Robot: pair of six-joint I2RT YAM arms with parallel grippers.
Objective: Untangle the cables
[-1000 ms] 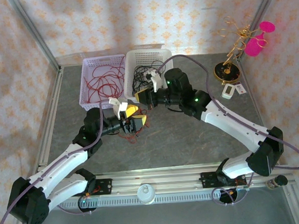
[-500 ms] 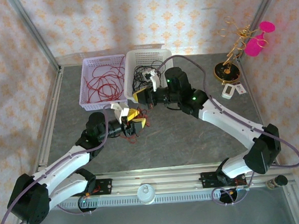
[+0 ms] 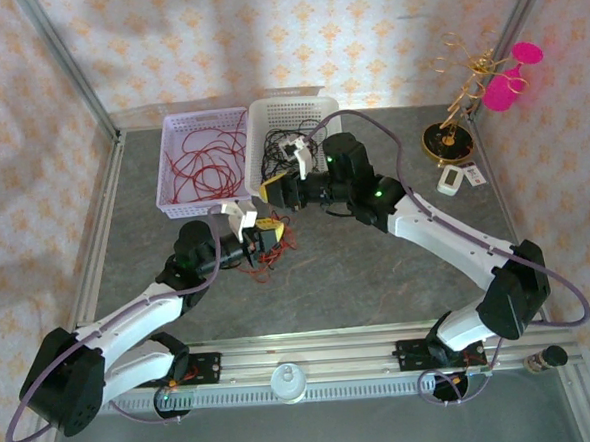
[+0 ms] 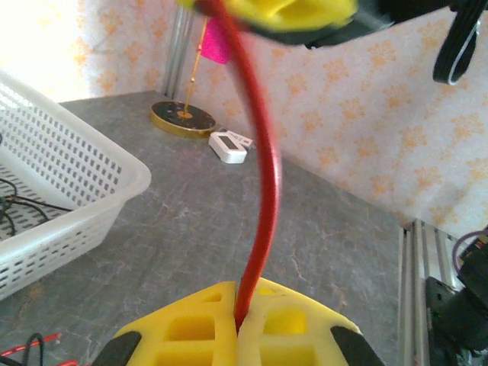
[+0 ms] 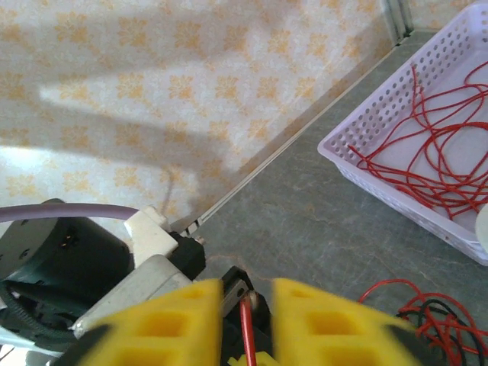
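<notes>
Pinching a red cable point(image 4: 263, 175), the left gripper point(image 4: 238, 309) is clamped shut; at its twelve o'clock, the right gripper point(image 5: 247, 299) has jaws apart around it.

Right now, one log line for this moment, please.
left gripper: shut on red cable | right gripper: open around same cable

The left gripper point(image 4: 236, 324) with yellow fingers closed on the thin red cable point(image 4: 264, 175), and the right gripper point(image 5: 247, 301) opened its yellow jaws a little around this cable.
</notes>
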